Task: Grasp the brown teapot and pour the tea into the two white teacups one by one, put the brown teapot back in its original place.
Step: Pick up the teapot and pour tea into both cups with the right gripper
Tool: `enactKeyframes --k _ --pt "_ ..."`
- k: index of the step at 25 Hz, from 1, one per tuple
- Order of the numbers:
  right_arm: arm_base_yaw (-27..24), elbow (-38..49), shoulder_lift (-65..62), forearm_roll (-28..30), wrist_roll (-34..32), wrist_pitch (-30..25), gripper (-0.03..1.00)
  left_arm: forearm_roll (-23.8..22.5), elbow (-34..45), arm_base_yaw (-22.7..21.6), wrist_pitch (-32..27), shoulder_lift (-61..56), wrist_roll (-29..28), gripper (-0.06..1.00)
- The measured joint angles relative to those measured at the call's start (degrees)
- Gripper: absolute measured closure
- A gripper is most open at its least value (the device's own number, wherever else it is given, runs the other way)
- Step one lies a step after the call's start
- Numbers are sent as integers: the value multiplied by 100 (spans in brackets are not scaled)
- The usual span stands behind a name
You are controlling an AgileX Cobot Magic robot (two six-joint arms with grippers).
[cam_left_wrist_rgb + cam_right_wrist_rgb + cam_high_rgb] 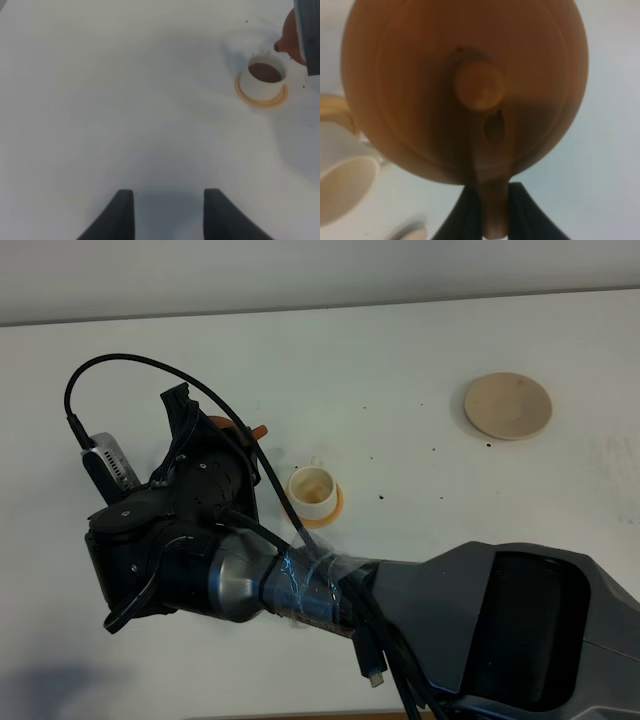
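My right gripper is shut on the straight handle of the brown teapot, which fills the right wrist view lid side on. From above, the right arm reaches across to the left, and only a bit of the teapot and its spout show past the gripper. One white teacup with a pale inside stands on an orange coaster just right of the teapot. In the left wrist view a teacup holds dark brown tea, with the teapot spout just above its rim. My left gripper is open over bare table.
The pale beige saucer lies at the back right of the white table, with nothing on it. The right arm's thick black body and its cables cover the front middle. A white cup sits beside the held teapot.
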State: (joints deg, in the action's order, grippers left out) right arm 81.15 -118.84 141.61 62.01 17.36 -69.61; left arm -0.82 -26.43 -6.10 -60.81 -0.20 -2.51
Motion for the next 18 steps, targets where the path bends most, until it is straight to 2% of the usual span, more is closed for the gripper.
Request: enactKeyframes --k 6,11,18 --pt "-50 -603 -11 -603 -34 0 83 0 0 0 0 0 0 58" --pt "-306 -1192 -68 -1175 -53 2 83 0 0 0 0 0 0 58" --pt "-763 -1528 -144 -2452 -92 -38 83 0 0 0 0 0 0 58"
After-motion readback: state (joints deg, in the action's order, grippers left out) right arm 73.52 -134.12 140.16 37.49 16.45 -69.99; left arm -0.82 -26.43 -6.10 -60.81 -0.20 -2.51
